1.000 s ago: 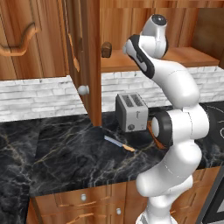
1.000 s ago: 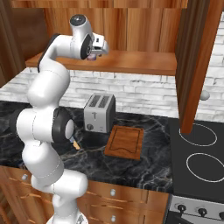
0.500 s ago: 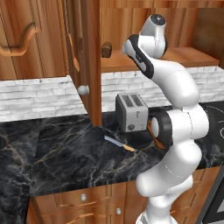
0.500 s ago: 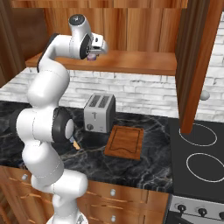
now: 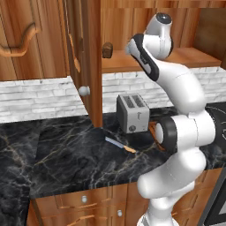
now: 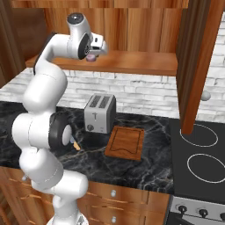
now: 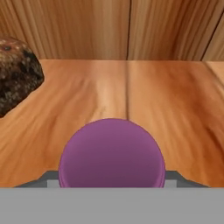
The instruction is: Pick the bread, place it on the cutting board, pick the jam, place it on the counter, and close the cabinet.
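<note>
My gripper (image 6: 94, 53) reaches into the open cabinet (image 5: 86, 62), level with its lower shelf. It is shut on the jam (image 7: 112, 155), whose purple lid sits between the fingertips in the hand view. In the right base view the jam (image 6: 91, 57) shows just under the hand, on the shelf. The bread (image 7: 16, 74), a dark brown chunk, lies on the same shelf to the jam's left, apart from it; in the left base view the bread (image 5: 107, 49) sits at the shelf's left end. The cutting board (image 6: 127, 142) lies bare on the black marble counter (image 6: 149, 165), right of the toaster.
A silver toaster (image 6: 100, 113) stands below the shelf. A knife (image 5: 119, 145) lies on the counter in front of it. The cabinet's open doors (image 6: 198, 66) stick out on both sides of the arm. A stove top (image 6: 203, 149) is to the right.
The jaws have closed in on the jam. The arm has hardly moved.
</note>
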Controlling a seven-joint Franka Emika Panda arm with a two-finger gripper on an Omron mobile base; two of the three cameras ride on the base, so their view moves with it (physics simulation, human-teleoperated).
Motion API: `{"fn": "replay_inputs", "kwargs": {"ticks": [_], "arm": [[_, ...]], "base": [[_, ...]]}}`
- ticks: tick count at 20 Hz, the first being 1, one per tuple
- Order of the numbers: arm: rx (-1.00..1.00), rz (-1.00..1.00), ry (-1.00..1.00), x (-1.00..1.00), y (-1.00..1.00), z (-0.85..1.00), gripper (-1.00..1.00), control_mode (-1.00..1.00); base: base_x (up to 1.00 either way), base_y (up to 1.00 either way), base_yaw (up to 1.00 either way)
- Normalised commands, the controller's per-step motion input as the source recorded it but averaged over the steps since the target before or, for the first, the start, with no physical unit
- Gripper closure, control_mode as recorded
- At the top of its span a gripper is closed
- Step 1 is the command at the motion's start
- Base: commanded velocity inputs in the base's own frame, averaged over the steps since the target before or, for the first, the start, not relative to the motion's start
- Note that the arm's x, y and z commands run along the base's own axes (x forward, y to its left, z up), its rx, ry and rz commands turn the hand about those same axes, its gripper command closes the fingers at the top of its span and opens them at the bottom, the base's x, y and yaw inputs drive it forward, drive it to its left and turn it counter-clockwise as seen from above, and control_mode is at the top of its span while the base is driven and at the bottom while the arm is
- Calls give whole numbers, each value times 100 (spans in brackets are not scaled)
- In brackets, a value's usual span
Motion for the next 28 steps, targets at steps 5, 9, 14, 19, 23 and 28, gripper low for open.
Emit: {"fn": "replay_inputs", "kwargs": {"ticks": [5, 9, 14, 19, 23, 28], "arm": [[0, 0, 0, -55, -14, 0, 100, -100], [0, 0, 0, -64, -20, 0, 100, -100], [0, 0, -1, -69, -23, -7, 100, -100], [0, 0, -3, -70, -22, -12, 100, -100], [0, 0, -2, -67, -18, -17, 100, -100], [0, 0, -2, -69, -11, -29, 100, -100]], "base": [[0, 0, 0], [0, 0, 0], [0, 0, 0], [0, 0, 0], [0, 0, 0], [0, 0, 0]]}}
